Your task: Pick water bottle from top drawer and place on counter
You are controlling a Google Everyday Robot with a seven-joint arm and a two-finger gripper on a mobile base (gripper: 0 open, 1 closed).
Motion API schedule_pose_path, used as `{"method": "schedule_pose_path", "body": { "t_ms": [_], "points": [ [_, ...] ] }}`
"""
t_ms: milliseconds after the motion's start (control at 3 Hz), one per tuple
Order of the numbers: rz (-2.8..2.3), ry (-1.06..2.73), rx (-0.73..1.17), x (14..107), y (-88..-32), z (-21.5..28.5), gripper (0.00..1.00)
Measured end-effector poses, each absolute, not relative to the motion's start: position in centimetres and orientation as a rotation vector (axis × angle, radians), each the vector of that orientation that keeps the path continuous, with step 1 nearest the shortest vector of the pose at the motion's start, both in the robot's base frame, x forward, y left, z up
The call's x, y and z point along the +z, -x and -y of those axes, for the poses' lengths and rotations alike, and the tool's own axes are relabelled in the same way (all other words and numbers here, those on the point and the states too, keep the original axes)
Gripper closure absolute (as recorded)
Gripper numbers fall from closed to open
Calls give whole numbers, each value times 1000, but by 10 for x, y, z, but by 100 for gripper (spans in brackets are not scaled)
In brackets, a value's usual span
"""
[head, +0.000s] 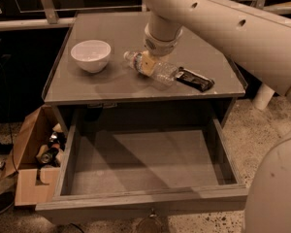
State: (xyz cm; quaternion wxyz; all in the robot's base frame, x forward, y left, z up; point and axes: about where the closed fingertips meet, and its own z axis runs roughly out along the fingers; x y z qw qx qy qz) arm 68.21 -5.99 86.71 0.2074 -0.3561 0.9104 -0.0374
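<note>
In the camera view, the robot's pale arm (223, 23) is coming into the scene from 2 o'clock and is bending down at the wrist, so that the last round segment is pointing nearly straight down at the counter (111, 38). The gripper (148, 64) is sitting low at the end of this wrist, right at the water bottle (162, 72), over the part near the neck. I cannot tell if the gripper is clamped on the bottle or only loose around it.

The water bottle is lying on its side on the counter, a little toward 4 o'clock from the counter's middle. Its white cap is pointing to 10 o'clock and its bottom to 4 o'clock. Just beside the bottom, a black snack bar (196, 79) is lying flat. A white bowl (90, 55) is standing upright at 9 o'clock from the bottle, well apart from it.

Below the counter, at 6 o'clock, the top drawer (145, 164) is standing pulled out. At 8 o'clock, a brown cardboard box (26, 183) is sitting on the floor with cans inside.
</note>
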Motion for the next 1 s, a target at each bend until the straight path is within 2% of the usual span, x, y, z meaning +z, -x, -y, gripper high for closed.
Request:
{"method": "schedule_pose_path", "body": {
  "t_ms": [333, 667, 1000],
  "points": [
    [-2535, 991, -104, 867, -682, 60, 12],
    [-2535, 992, -104, 867, -682, 60, 0],
    [-2535, 992, -104, 867, -682, 60, 0]
  ]
}}
